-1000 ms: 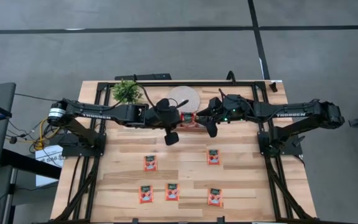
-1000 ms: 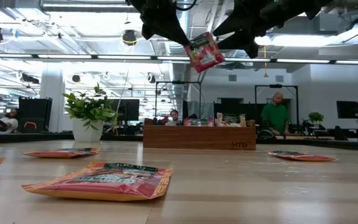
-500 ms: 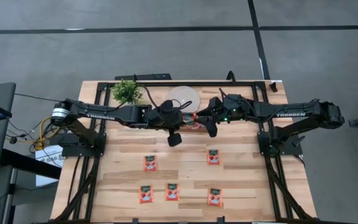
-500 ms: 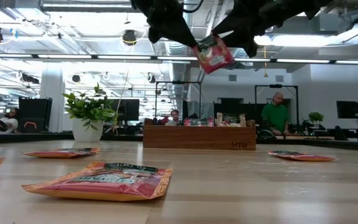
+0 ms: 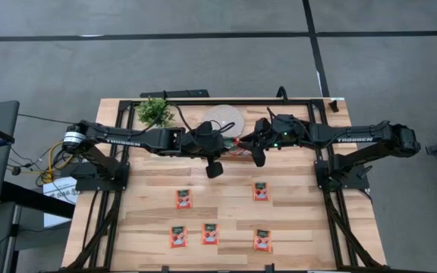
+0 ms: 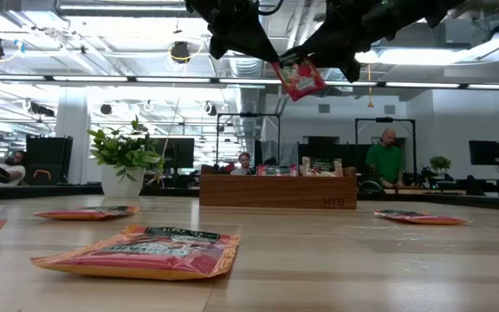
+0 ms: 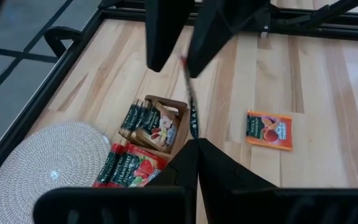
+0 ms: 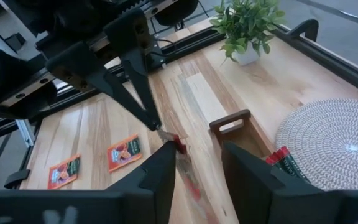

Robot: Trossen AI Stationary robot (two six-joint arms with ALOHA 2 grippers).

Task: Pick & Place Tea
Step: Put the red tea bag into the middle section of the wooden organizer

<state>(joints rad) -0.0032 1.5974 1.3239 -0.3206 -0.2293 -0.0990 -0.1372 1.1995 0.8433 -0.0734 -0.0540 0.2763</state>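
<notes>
High view: both dark arms meet over the far-centre of the light wooden tabletop [image 5: 294,205], left hand [image 5: 226,144] and right hand [image 5: 250,145] facing each other, a red tea sachet [image 5: 237,142] between them — looks like a hand-to-hand transfer above the small wooden tea box [image 5: 237,152], which sits just beside the round woven mat [image 5: 222,117]. Five more orange-red sachets lie toward the near edge, e.g. one [image 5: 182,199]; potted green plant [image 5: 155,112] at the far left.

Low view: sachet [image 6: 298,76] hangs tilted, well above the tabletop, a dark hand at each upper side, so it's carried, not resting.

Left wrist view: left fingers pressed together, pinching the sachet edge-on [image 7: 192,112]; box [image 7: 156,127] below already holds packets, likely the drop target.

Right wrist view: right fingers [image 8: 157,177] spread apart, sachet's red corner [image 8: 178,145] in the gap but not clamped — probably readying to take it or just let go; can't tell which.
</notes>
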